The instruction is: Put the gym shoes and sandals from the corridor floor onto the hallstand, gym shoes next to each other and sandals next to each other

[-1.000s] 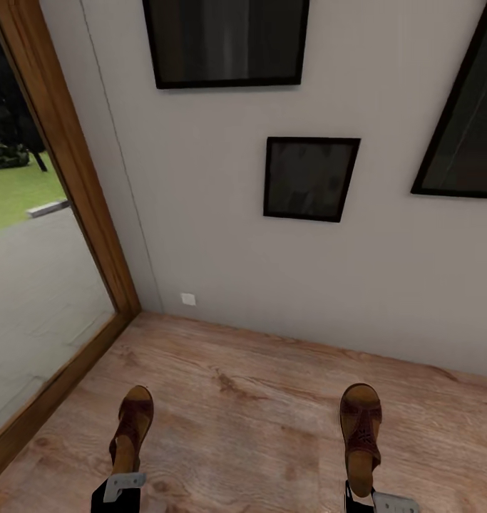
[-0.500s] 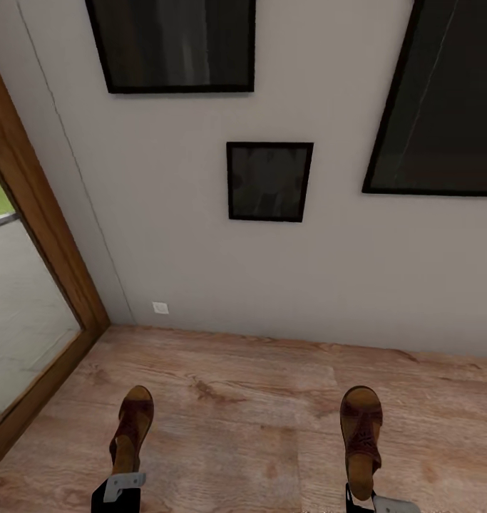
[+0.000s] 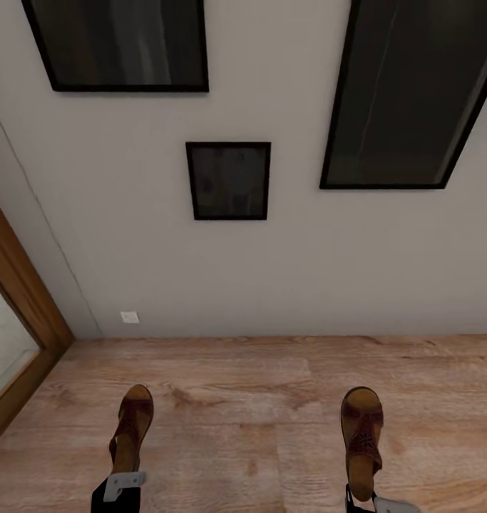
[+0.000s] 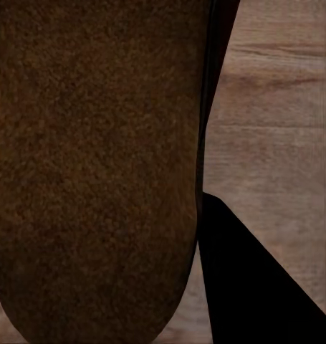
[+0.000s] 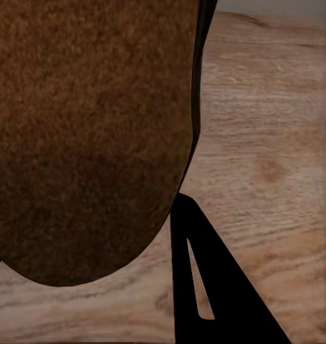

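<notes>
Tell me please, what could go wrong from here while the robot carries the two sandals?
The left sandal and right sandal seem gripped only at their heels, so either might slip onto the corridor floor. The wall with its small frame is close ahead; turning could knock the toes against it.

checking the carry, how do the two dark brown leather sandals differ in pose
The left dark brown leather sandal faces up, showing its upper; the right dark brown leather sandal faces up, cut-out upper and footbed showing. The left toe leans slightly right; the right points straight ahead. Both are held at the heel, toes forward, above the wood-plank floor.
</notes>
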